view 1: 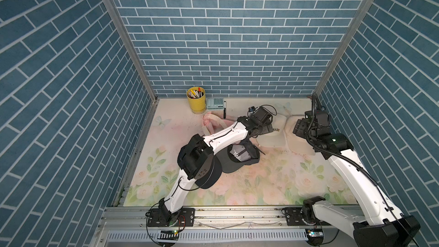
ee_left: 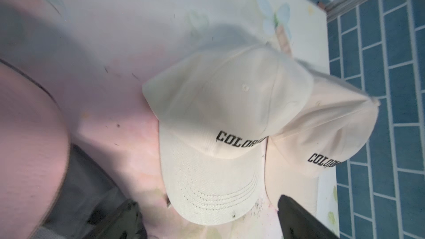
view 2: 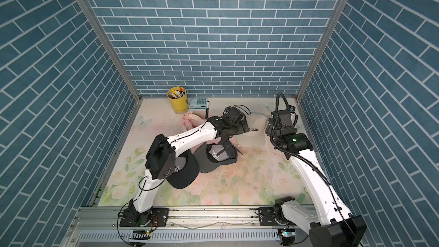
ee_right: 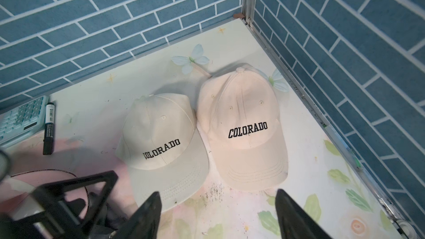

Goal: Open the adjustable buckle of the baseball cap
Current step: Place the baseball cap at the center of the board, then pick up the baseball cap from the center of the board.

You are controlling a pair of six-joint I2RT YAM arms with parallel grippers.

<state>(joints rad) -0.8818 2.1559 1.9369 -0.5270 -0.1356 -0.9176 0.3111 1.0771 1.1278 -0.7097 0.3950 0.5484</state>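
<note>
Two cream "COLORADO" baseball caps lie crown-up side by side at the back right: a paler cap [ee_right: 161, 134] [ee_left: 220, 102] [view 1: 273, 136] and a pinkish cap [ee_right: 243, 116] [ee_left: 326, 129] next to the right wall. No adjustable buckle shows in any view. My left gripper [ee_left: 207, 200] [view 1: 268, 128] hovers open over the paler cap's brim, fingers apart and empty. My right gripper [ee_right: 218, 191] [view 1: 300, 128] hangs open above the mat in front of both brims, holding nothing.
A grey cap [view 1: 240, 160] lies mid-table and a black cap [view 1: 211, 179] sits under my left elbow. A pink cap [view 1: 211, 121] lies behind the left arm. At the back stand a yellow pen cup [view 1: 196, 102], a calculator [view 1: 215, 103] and a marker [ee_right: 48, 129].
</note>
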